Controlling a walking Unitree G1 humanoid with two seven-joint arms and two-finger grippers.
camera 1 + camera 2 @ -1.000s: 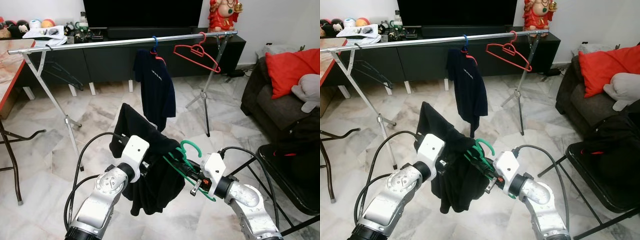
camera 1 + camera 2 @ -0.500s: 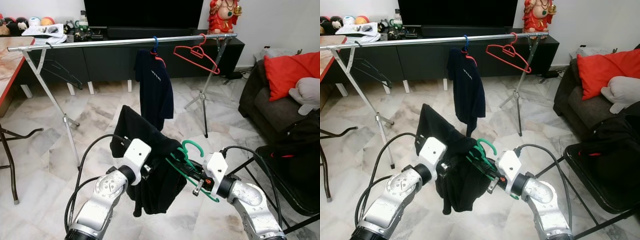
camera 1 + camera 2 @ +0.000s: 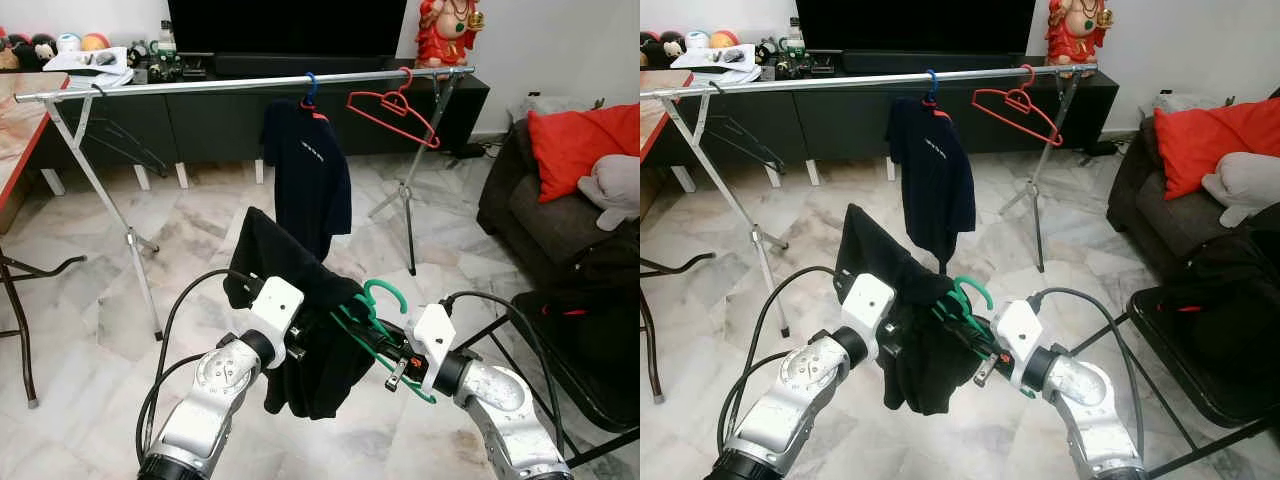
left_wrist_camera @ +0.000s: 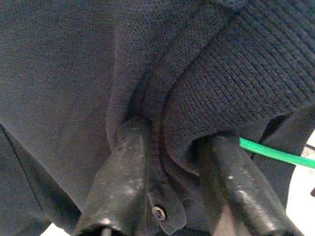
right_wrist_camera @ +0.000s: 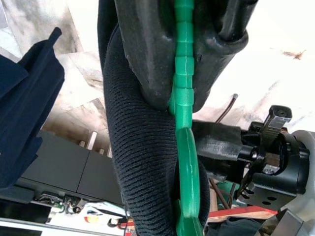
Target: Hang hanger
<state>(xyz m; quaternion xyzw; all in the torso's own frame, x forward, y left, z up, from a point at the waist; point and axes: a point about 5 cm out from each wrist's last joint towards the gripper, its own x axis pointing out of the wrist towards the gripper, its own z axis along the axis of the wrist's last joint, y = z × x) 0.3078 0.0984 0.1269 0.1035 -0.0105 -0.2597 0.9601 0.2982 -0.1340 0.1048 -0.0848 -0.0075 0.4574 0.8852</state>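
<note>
Right wrist view: the green hanger runs lengthwise between my right gripper's two black fingers, which are pressed against it from both sides, with ribbed dark knit fabric bunched alongside.

From the head cameras I see the green hanger held low in front of me, hook curving upward, between my two arms and well short of the rail. A black garment is draped over it and hangs down in a loose bundle.

Right gripper: forearm raised from lower right, angled inward and forward, fingers clamped on the hanger just below the hook.

Left gripper: forearm raised from lower left, elbow bent, wrist pointing inward toward the right arm. In the left wrist view both fingers are sunk into the garment's dark cloth near a small button, pinching a fold of it; a sliver of green hanger bar shows beside them.

Beyond the arms, the metal clothes rail spans the room on splayed legs. On it hang a dark navy polo shirt on a blue hanger and, beside it to the right, a bare red hanger, tilted.

Behind the rail stands a low black TV cabinet. A dark sofa with a red cushion sits on my right; the floor is pale marble tile.
</note>
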